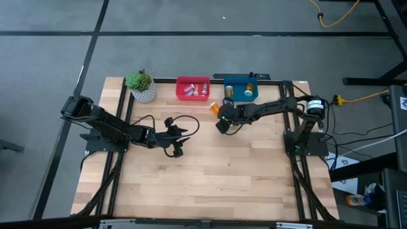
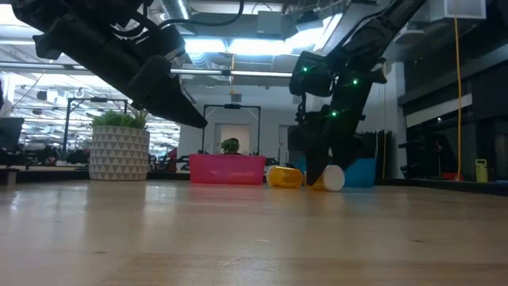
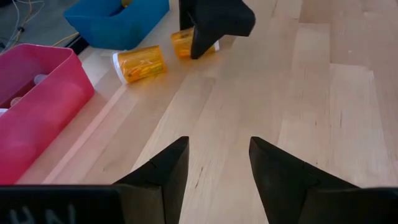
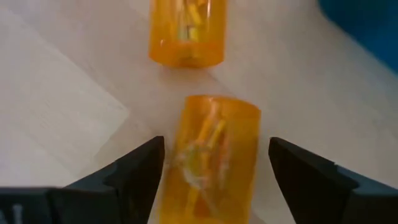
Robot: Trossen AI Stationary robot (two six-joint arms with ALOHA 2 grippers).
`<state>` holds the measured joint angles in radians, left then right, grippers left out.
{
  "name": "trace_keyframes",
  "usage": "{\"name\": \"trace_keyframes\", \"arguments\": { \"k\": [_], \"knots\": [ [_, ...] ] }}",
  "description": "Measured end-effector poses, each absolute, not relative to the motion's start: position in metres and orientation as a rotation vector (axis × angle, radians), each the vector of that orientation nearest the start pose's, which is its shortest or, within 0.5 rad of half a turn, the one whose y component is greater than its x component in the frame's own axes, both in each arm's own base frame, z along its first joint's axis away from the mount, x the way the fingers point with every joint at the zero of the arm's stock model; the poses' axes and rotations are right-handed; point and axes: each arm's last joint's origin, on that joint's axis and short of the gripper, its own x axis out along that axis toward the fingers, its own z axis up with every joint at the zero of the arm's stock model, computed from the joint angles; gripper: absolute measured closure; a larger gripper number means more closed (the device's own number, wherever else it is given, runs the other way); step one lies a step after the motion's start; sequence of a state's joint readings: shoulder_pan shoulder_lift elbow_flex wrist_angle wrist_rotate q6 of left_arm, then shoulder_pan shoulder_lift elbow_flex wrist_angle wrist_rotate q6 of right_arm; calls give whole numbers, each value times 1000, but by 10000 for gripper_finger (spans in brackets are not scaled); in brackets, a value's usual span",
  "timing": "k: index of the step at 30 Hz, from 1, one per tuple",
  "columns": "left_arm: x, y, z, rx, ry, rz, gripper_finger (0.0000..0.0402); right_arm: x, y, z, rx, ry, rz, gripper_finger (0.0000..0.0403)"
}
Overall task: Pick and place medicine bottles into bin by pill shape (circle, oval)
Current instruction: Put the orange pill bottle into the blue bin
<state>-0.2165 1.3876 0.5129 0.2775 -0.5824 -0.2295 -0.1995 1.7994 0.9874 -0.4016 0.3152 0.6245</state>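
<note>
Two stubby orange bottles lie on their sides on the table near the bins. My right gripper (image 4: 216, 146) is open and low over the nearer bottle (image 4: 211, 162), one finger on each side of it with a small gap either way. The second bottle (image 4: 188, 31) lies just beyond, toward the bins. In the low view the right gripper (image 2: 321, 163) stands down over the right-hand bottle. My left gripper (image 3: 217, 162) is open and empty above the table's middle left (image 1: 175, 137).
A red bin (image 1: 193, 88) with small vials and a blue bin (image 1: 241, 88) with orange bottles stand at the far edge. A potted plant (image 1: 141, 86) stands to the left of them. Bare wood lies toward the table's near side.
</note>
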Motion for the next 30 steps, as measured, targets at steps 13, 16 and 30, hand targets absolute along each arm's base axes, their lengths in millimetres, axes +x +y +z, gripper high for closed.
{"name": "trace_keyframes", "arguments": {
  "k": [13, 16, 30],
  "knots": [
    [249, -38, 162, 10, 507, 415, 239, 316, -72, 143, 433, 1040, -760, 232],
    [249, -38, 162, 10, 508, 416, 239, 314, -72, 163, 409, 1021, -737, 236],
    [249, -38, 162, 9, 508, 416, 239, 267, -127, 252, 272, 772, -980, 223]
  ]
}}
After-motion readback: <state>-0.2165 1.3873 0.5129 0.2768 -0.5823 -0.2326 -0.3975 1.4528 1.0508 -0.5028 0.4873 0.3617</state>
